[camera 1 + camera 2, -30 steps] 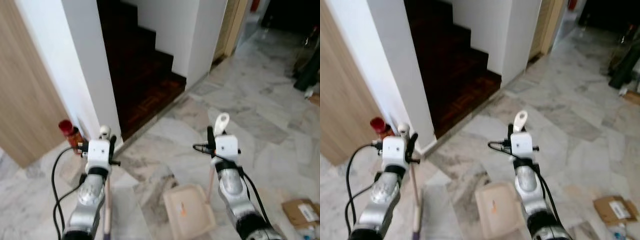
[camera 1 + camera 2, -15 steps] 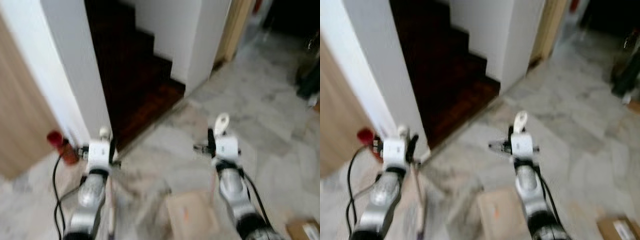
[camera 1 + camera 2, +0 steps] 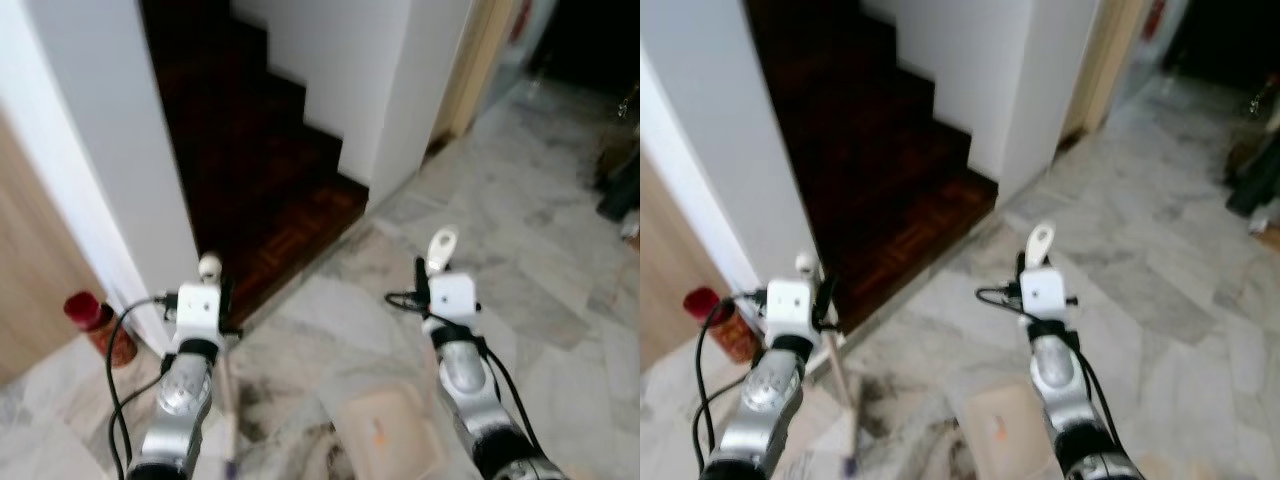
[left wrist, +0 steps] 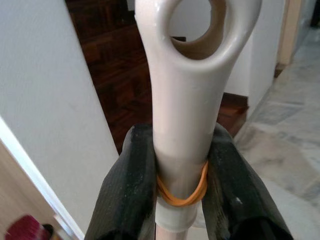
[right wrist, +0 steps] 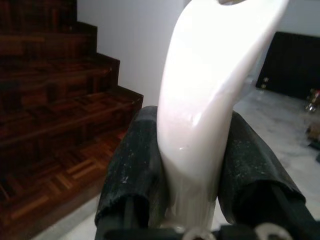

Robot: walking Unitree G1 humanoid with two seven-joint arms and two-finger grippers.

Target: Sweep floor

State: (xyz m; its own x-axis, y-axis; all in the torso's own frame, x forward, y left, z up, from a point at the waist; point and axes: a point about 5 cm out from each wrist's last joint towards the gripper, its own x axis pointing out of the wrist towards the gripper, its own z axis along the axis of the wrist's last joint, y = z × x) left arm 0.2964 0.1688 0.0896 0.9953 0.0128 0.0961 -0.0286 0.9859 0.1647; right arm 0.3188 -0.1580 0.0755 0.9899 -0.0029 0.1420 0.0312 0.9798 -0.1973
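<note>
Nearest, I see my left gripper (image 4: 175,185) clamped on the cream plastic broom handle (image 4: 192,100), with my right gripper (image 5: 192,175) squeezing the white dustpan handle (image 5: 210,100). Below lies the beige dustpan tray (image 3: 385,440) on grey marble floor (image 3: 540,250); beyond, a dark wooden staircase (image 3: 260,150).

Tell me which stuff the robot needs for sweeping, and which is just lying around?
For sweeping:
- broom, gripped by the left pincer
- dustpan, its handle gripped by the right pincer
- marble floor

Just there:
- red can by the wall
- dark stairs
</note>
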